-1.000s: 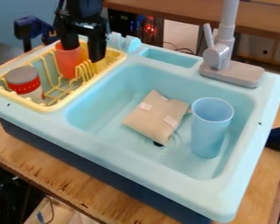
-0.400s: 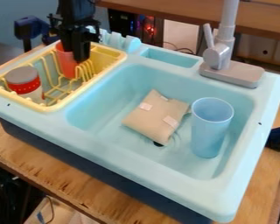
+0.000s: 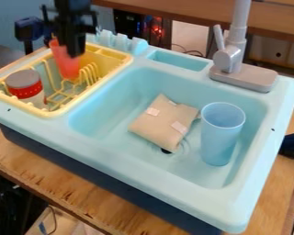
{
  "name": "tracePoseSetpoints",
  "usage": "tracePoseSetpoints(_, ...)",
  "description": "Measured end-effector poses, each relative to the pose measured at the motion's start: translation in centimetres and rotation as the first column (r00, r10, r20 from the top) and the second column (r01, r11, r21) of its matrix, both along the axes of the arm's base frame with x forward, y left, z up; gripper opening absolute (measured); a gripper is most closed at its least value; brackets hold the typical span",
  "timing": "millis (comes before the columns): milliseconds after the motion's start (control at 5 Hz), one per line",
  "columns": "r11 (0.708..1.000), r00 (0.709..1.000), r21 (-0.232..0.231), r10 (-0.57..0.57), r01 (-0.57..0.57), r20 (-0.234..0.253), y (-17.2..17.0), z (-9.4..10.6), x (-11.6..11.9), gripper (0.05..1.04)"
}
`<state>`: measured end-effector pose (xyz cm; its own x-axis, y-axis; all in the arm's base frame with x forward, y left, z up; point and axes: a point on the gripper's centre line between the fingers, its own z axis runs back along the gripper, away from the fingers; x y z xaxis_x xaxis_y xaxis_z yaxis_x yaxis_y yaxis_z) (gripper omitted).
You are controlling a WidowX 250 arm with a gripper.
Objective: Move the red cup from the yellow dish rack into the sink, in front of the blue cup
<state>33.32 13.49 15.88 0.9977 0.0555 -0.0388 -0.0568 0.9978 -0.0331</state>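
Wooden tabletop [image 3: 54, 184] supports 1 sink [image 3: 121, 160] holding 1 pouch [image 3: 163, 125], 1 blue cup [image 3: 220, 140]; 1 tool [image 3: 65, 46] grasps 1 red cup [image 3: 66, 65].

I am black from my arm [image 3: 75, 4] down to my fingers [image 3: 77, 42]. My upper part is broad and blocky. Around its lower end, thin black pieces jut out on both sides, like narrow brackets with slim upright ends. The finger I can make out best is thick, fairly straight and blunt at the tip. My smaller details blur together in the dark.
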Motion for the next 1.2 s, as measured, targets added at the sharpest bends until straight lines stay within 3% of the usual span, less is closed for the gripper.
tracePoseSetpoints(200,0.997,0.998,0.071,-0.042,0.038,0.054,-2.2,4.8,-0.5,0.099)
tracePoseSetpoints(400,0.989,0.990,0.096,-0.122,0.115,0.075,-7.0,7.3,-1.3,0.099)
tracePoseSetpoints(600,0.985,0.985,0.051,-0.164,0.162,0.044,-11.4,6.7,-3.9,0.099)
tracePoseSetpoints(800,0.963,0.963,-0.023,-0.268,0.269,0.012,-16.1,5.6,-5.5,0.099)
tracePoseSetpoints(1000,0.949,0.950,-0.061,-0.310,0.309,-0.018,-18.2,4.8,-6.8,0.099)
tracePoseSetpoints(1200,0.922,0.923,-0.052,-0.385,0.385,-0.002,-19.2,3.9,-7.7,0.099)
